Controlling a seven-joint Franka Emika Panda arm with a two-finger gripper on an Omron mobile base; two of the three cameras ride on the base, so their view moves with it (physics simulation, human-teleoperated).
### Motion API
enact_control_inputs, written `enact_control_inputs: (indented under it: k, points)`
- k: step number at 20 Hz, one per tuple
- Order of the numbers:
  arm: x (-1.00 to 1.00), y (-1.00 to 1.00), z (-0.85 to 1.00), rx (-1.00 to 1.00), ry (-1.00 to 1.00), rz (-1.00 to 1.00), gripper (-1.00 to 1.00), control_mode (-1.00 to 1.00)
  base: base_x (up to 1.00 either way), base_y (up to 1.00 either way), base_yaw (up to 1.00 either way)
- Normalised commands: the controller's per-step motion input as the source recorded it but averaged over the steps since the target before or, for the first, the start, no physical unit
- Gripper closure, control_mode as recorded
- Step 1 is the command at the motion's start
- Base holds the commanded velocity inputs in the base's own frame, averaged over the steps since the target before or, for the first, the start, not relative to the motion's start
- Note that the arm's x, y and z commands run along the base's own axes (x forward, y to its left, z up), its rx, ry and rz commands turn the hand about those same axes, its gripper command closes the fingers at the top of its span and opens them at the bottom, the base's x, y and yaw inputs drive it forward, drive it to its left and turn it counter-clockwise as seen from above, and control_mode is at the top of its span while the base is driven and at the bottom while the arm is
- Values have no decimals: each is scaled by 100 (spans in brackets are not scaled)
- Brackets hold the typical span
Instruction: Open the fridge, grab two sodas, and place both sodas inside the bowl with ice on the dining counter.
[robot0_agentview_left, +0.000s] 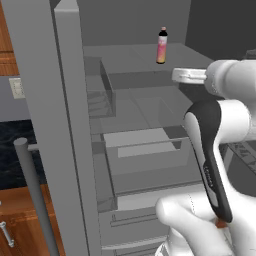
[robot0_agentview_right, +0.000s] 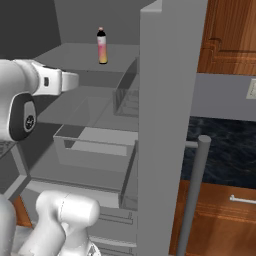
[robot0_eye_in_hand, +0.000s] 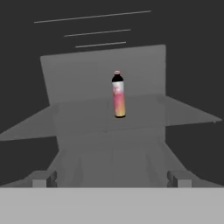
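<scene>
Standing upright on a grey shelf (robot0_eye_in_hand: 87, 114) inside the opened fridge (robot0_agentview_left: 65, 125), a slim soda (robot0_eye_in_hand: 118, 95) with pink cap, black neck and a pink body shading to orange-yellow is seen centred ahead of and well beyond the gripper (robot0_eye_in_hand: 111, 178), whose jaws are spread wide with nothing between them.

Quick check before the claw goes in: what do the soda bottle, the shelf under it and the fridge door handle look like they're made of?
Soda bottle: looks like smooth plastic or glass, with a pink-to-yellow body and black neck; which of the two, I cannot tell. Shelf: flat matte grey; the lower shelves look see-through, so possibly glass or clear plastic. Door handle: a plain grey round bar, probably brushed metal, with no shine to confirm it.
</scene>
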Motion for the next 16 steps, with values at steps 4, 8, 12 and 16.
enact_control_inputs:
  k: [4, 8, 12, 16]
  points:
    - [46, -1, 14, 0, 0, 0, -100, -100, 0, 0, 0]
    - [50, -2, 11, 0, 0, 0, -100, -100, 0, 0, 0]
    - [55, -4, 6, 0, 0, 0, -100, -100, 0, 0, 0]
    - [57, -4, 5, 0, 2, 0, -100, -100, 0, 0, 0]
